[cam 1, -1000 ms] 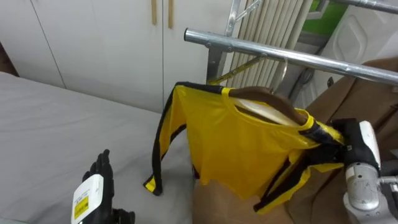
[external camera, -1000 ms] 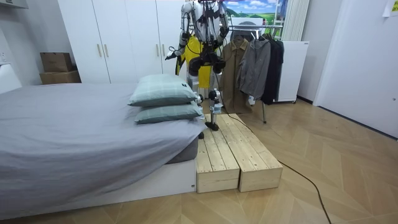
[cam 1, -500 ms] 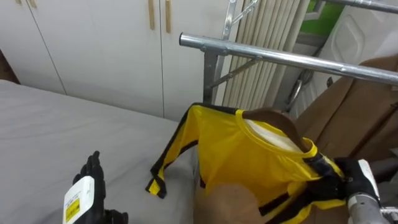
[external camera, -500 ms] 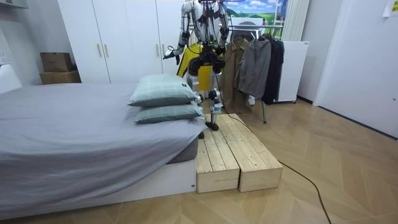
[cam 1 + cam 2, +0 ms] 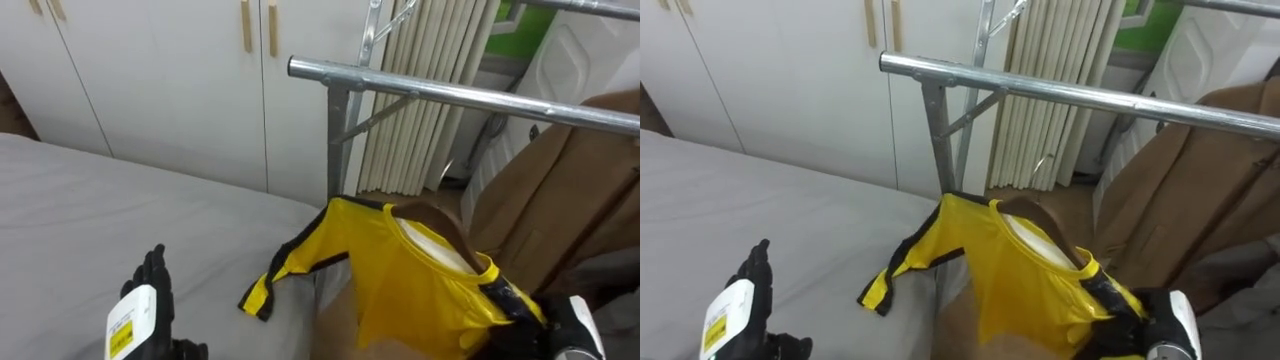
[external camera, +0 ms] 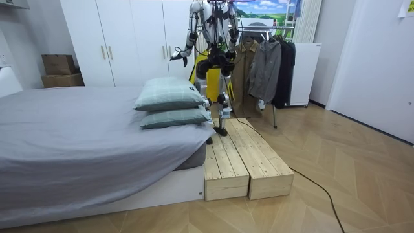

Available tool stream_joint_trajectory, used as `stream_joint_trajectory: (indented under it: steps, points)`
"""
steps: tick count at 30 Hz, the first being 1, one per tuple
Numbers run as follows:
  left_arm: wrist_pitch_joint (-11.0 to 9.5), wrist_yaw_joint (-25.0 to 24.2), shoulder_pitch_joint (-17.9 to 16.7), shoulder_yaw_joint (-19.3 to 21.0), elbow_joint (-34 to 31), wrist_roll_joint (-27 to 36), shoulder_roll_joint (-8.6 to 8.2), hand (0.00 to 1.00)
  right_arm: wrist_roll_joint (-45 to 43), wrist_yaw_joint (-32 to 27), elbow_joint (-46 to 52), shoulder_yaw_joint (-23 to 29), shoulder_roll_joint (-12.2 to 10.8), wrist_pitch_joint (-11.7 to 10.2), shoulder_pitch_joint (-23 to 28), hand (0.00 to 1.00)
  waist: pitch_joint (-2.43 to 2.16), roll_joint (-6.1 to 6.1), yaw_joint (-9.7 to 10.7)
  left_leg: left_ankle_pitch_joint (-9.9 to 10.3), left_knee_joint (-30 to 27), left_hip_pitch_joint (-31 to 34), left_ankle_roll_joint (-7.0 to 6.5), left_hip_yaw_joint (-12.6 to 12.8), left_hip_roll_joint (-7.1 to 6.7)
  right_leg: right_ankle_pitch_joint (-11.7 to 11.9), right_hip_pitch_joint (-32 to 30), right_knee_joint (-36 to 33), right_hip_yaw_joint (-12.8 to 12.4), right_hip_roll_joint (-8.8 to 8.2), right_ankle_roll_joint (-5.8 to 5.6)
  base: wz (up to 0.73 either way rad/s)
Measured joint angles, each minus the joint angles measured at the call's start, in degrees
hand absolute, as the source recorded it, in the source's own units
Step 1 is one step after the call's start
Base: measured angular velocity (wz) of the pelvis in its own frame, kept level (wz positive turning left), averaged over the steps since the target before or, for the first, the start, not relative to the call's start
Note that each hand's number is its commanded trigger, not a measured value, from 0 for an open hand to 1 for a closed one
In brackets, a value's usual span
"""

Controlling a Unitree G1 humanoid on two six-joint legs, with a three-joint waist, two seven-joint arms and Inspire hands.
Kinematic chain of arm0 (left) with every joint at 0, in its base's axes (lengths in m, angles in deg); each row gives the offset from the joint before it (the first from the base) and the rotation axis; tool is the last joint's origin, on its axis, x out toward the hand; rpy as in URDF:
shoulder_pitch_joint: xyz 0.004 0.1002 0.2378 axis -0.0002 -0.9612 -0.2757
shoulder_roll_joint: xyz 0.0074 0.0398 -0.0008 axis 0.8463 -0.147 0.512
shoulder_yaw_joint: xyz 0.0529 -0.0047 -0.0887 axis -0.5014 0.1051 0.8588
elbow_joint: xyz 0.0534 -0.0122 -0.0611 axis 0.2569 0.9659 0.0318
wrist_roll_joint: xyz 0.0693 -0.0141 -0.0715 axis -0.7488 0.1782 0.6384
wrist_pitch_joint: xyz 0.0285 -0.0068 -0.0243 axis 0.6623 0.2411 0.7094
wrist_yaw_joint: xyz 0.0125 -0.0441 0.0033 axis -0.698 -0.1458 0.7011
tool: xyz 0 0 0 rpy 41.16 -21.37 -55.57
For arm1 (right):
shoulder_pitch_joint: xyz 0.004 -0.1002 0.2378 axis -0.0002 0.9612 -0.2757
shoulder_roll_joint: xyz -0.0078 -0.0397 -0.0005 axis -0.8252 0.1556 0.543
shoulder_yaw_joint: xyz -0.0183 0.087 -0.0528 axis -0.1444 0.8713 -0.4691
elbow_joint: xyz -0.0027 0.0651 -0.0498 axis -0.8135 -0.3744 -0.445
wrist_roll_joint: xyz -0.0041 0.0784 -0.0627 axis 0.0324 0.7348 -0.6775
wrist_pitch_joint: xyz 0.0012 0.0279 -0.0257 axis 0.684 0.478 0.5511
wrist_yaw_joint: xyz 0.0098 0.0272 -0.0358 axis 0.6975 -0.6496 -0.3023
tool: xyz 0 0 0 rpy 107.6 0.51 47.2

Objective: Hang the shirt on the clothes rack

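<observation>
Yellow shirt on its wooden hanger has dropped lower and toward the robot since a second ago. It is now well below the metal rail, so it isn't hung yet. Judgement: it needs lifting back up to hook on. Right hand looks clenched on the shirt's shoulder end, its fingers merging with the black trim. Left hand is released and idle over the grey bed. Brown coat hangs behind.

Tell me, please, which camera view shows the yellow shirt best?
The left eye view: the yellow shirt appears close, with its black-edged sleeve and the brown hanger at the collar, below the metal rail. The right eye view shows nearly the same. The room view gives a small yellow patch by the robot.
</observation>
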State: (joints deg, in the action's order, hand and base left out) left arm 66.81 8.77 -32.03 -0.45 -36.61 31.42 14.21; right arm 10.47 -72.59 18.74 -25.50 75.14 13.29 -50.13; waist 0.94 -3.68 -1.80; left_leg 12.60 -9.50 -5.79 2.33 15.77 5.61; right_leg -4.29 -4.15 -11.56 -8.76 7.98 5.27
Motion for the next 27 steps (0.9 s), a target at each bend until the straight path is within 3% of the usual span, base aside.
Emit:
stream_joint_trajectory:
  steps: [7, 15, 27]
  points:
    - [-1.6, 1.7, 0.4, 0.7, 0.3, 0.0, -0.39, 0.00, -2.2, -1.8, 0.2, 0.5, 0.1, -0.1, -1.0, 1.00, 0.11, 0.03, -0.3, -0.1, 0.0, 0.4, 0.07, 0.9, -0.07, 0.0, -1.1, -0.4, -0.8, 0.12, -0.03, -0.07]
    - [-1.3, 1.8, 0.4, 0.3, 0.5, 0.1, -0.30, 0.00, -5.5, -4.8, 7.5, 0.5, 2.1, 0.0, -4.3, 1.00, 0.15, -0.15, 0.3, -0.1, 0.1, 1.0, 0.07, 1.4, -0.07, -0.1, -2.0, -1.1, -1.1, 0.25, -0.06, -0.03]
    - [-0.9, 0.3, 0.4, 0.5, 0.5, 0.0, -0.29, 0.00, -9.2, -4.7, 17.1, 0.7, 2.3, 0.0, -4.7, 1.00, 0.09, -1.22, 0.6, -0.1, 0.1, 1.1, 0.07, 1.4, -0.09, -0.1, -2.0, -0.9, -1.2, 0.25, -0.06, 0.00]
